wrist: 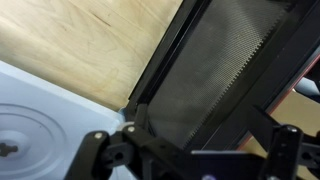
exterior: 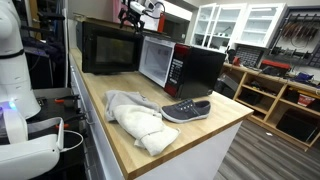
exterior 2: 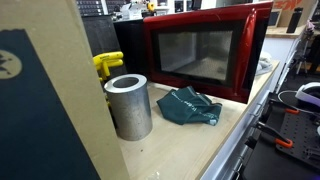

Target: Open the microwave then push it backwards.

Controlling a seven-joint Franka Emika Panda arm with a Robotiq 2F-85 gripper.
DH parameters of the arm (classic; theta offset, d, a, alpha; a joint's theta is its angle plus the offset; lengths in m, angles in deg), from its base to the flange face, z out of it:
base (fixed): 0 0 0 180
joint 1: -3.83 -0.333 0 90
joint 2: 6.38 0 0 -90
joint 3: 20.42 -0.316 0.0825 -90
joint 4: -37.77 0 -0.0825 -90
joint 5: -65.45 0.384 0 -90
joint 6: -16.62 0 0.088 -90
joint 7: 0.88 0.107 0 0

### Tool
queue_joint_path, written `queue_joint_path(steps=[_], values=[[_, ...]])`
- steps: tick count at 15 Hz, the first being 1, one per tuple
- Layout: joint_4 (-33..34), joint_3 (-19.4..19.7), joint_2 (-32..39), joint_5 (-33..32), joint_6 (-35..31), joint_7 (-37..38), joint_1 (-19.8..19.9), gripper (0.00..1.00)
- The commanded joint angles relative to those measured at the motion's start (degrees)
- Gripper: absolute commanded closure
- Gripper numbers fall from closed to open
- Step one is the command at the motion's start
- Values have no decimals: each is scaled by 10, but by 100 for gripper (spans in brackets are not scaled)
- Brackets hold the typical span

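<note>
The microwave [exterior: 195, 68] stands at the back of a wooden counter, with a red front and black casing. Its door [exterior: 108, 47] is swung wide open, black inner side showing; in an exterior view the door's red frame and dark glass [exterior 2: 198, 52] face the camera. My gripper [exterior: 137, 14] is at the door's top edge. In the wrist view the gripper [wrist: 190, 150] is open, its fingers on either side of the door's mesh window [wrist: 215, 70]. The whitish interior with the turntable [wrist: 25, 140] shows at the lower left.
A grey shoe [exterior: 186, 110] and a white cloth [exterior: 138, 122] lie on the counter [exterior: 205, 135] in front of the microwave. In an exterior view a metal cylinder [exterior 2: 128, 105], a green cloth [exterior 2: 190, 106] and a yellow object [exterior 2: 108, 65] sit by the door.
</note>
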Motion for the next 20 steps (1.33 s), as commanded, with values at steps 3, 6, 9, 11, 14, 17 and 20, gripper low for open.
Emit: queue_joint_path(steps=[3,6,9,11,14,17,20], values=[[11,4,-22,-37,-9,-11,2,0],[6,11,-20,-98,-51,-12,13,0],[-13,26,-8,-161,-107,-18,29,0],[-25,36,6,-210,-150,-8,42,0],[-37,48,29,-265,-212,1,58,34],[-43,50,43,-311,-266,10,67,58],[-47,44,55,-341,-316,20,65,81]])
